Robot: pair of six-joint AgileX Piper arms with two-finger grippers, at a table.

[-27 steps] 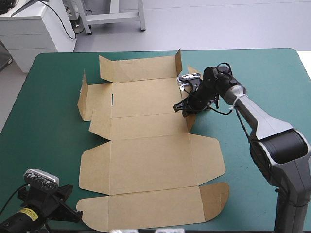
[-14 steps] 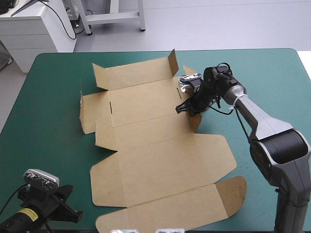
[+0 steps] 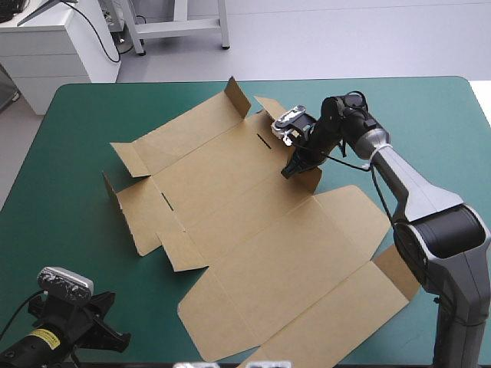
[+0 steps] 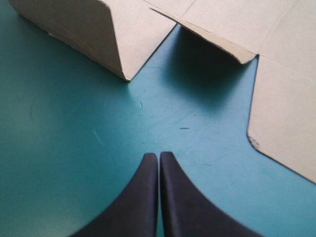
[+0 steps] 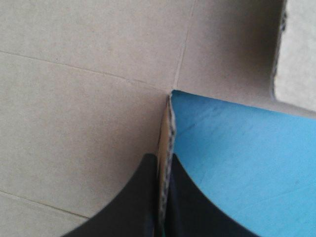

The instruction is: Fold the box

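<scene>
The counter has rounded corners and a smooth teal-green cover, matt, marked with fine scratches and a small dark scuff ahead of the left tool. Beyond the far edge lies pale grey floor, with a white cabinet off the far-left corner.

The box is a cut sheet of brown board, lying open and mostly flat. It is turned slantwise across the middle of the counter and runs from the far middle toward the near-right corner. Straight creases divide it into panels, and two thin dark slots are cut into the far panels. Small flaps at the far end and along the left side stand tilted up, while the large near panels lie flat.

The right tool is at the box's right edge, on a small side flap that stands raised. In its wrist view the black fingers are clamped on this flap, whose rough layered edge rises thin between them. Plain board lies to one side and bare cover to the other.

The left tool is near the counter's near-left corner, over bare cover, with its fingers pressed together in a pointed arch and nothing between them. Ahead of it one flap stands up with a sharp corner. Another flap is lifted slightly and casts a shadow on the cover.
</scene>
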